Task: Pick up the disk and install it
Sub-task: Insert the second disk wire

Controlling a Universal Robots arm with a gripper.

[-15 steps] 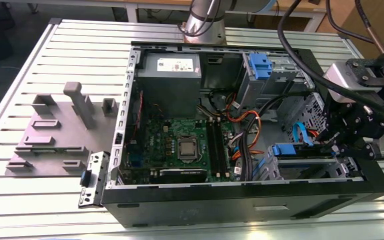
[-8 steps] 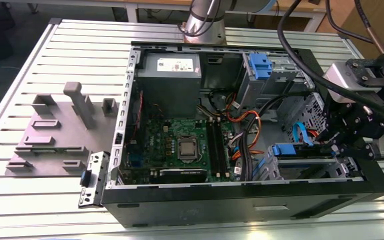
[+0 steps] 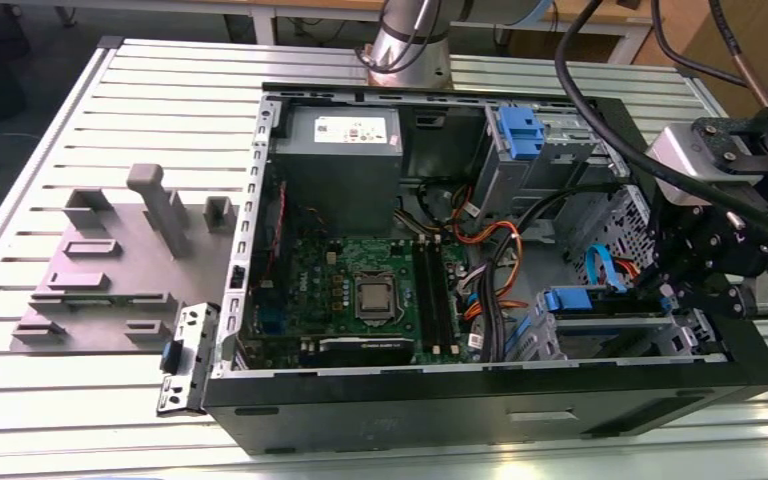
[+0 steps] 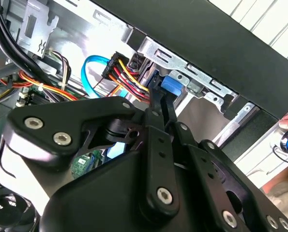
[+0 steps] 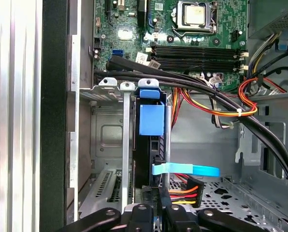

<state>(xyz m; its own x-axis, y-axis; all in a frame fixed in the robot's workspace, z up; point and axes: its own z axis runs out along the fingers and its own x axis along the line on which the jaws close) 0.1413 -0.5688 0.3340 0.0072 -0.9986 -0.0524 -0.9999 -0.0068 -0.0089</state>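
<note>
Disk [image 5: 151, 145]: stands in its slot, lower middle of the frame – hard, flat, breaks easily.
Hold: blue tab [image 5: 151, 119].
Gripper [image 5: 156, 212]: closed on the disk's edge.

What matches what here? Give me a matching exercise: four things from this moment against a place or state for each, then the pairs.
Things:
1. disk
2. gripper
3. grey stand
4. power-supply box

Places or states:
A. outside the case, on the slatted table
B. on edge in the drive cage, blue tab showing
C. in a corner of the case, beside the motherboard
D. closed on the disk's end, by the power cable plug

Pairs: 1-B, 2-D, 3-A, 4-C
</note>
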